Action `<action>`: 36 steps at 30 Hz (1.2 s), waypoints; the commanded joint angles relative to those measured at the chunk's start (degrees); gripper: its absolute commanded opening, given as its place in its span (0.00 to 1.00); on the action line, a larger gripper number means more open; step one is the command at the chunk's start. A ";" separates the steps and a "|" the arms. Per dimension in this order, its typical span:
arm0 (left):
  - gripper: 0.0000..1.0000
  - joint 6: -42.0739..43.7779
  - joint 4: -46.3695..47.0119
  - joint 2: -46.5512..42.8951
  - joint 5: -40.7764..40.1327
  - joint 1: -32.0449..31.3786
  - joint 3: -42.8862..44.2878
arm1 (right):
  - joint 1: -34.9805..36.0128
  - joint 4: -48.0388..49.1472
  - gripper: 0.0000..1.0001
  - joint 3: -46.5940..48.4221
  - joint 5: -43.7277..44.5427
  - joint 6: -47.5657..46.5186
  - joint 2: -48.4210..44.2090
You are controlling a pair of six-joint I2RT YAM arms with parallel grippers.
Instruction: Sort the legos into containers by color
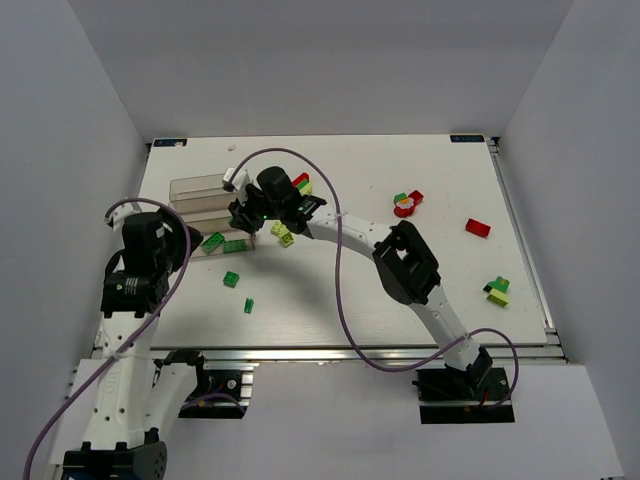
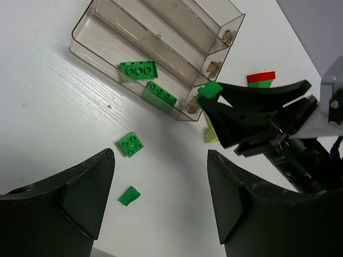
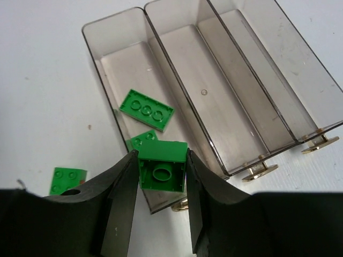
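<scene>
Over tray (image 3: pixel 112 19) edge, R claw (image 3: pixel 161 160) pinching green brick (image 3: pixel 162 174), bare slots (image 3: pixel 225 107) beyond

One clear tray (image 3: pixel 236 80), three compartments; two arms (image 1: pixel 405 262); at least six green bricks (image 2: pixel 138 69), three red bricks (image 1: pixel 478 227), roughly four lime bricks (image 1: pixel 283 233); one white piece (image 1: pixel 404 208)

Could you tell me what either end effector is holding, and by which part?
Right end effector: green brick, pinched by opposite side walls. Left end effector: nothing.
</scene>
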 commanded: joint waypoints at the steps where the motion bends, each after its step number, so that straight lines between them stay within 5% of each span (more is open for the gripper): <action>1: 0.80 1.10 -3.86 -2.29 -0.07 0.14 1.43 | 0.60 4.48 0.37 3.07 2.59 -2.57 2.12; 11: 0.81 -2.59 -4.92 -5.99 3.35 0.14 -2.61 | 0.95 6.06 0.67 4.92 3.82 -3.63 3.80; 18: 0.81 -6.81 -2.90 -5.99 8.10 0.14 -7.71 | 0.16 5.01 0.69 2.38 2.34 -3.45 -1.47; 28: 0.86 -7.17 2.37 -0.64 15.05 0.14 -16.41 | -7.40 1.68 0.57 -25.63 -20.51 -1.86 -25.37; 34: 0.93 -5.32 4.92 4.11 15.57 0.14 -17.38 | -7.84 -3.86 0.89 -35.68 -20.97 -5.90 -35.13; 36: 0.98 -4.53 5.36 5.78 15.49 0.14 -17.29 | -8.01 -5.36 0.89 -38.40 -20.52 -6.96 -37.77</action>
